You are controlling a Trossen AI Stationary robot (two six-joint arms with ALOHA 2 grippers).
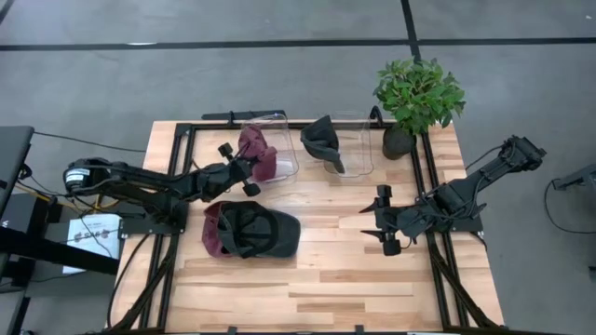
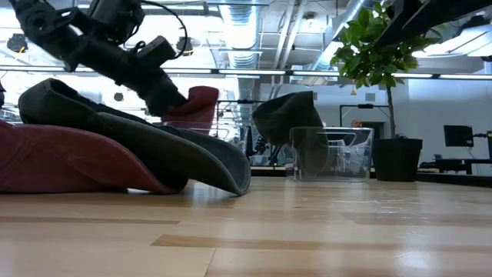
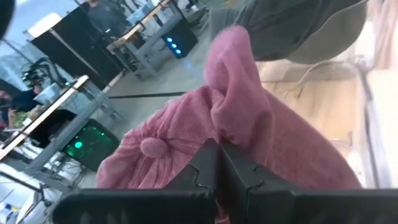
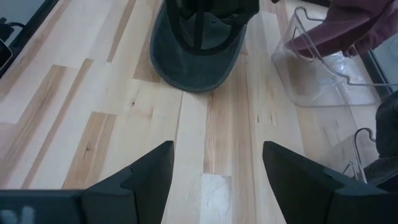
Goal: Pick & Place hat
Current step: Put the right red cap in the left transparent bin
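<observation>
Altogether four hats counted. Maroon hat (image 1: pixel 257 152) pinched between clenched fingers of left gripper (image 1: pixel 248 169), held over rim of left clear bin (image 1: pixel 282 167); soft fuzzy fabric, small top button seen in left wrist view. Dark hat (image 1: pixel 323 141) draped in right clear bin (image 1: pixel 358 158), partly hidden behind wall. Dark cap (image 1: pixel 261 229) laid upside down on maroon cap (image 1: pixel 214 229), which is mostly covered. Right gripper (image 1: pixel 382 220) spread wide, empty, above wooden plank table (image 1: pixel 326 279). One potted plant (image 1: pixel 417 98) at corner.
</observation>
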